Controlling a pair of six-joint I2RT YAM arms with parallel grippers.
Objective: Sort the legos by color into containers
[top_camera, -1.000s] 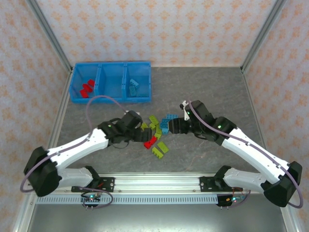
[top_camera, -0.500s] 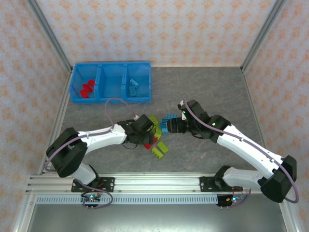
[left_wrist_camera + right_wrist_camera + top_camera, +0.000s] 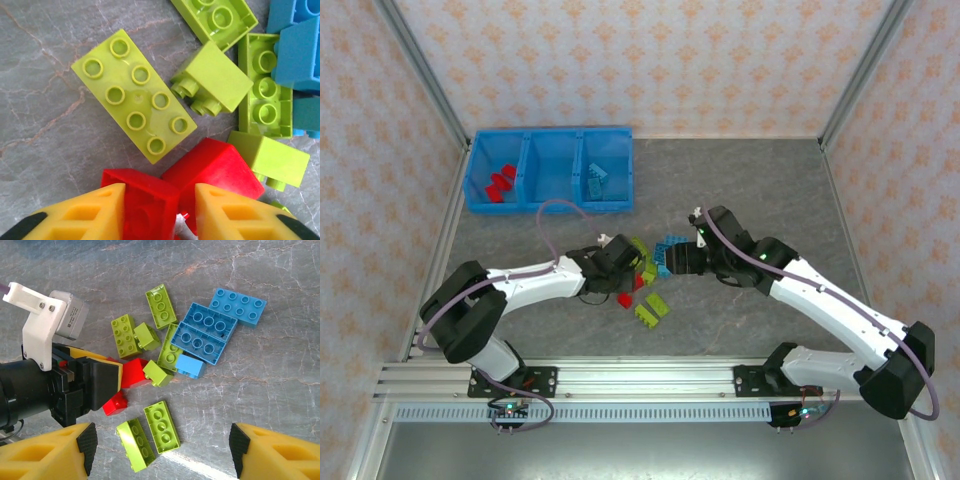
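- Picking: left gripper (image 3: 159, 201) clamps small red studded plastic brick (image 3: 146, 199).
- Idle: right gripper (image 3: 162, 450) spread, empty.
- Next: lift, carry to red-holding compartment of bright blue plastic bin (image 3: 550, 131).

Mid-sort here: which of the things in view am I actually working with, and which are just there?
Part of the job:
- red legos, lime green legos and light blue legos in the pile
- blue bin with three compartments
- left gripper, set around a red brick
- right gripper, open above the pile

Just there:
- aluminium rail at the near edge
- patterned walls
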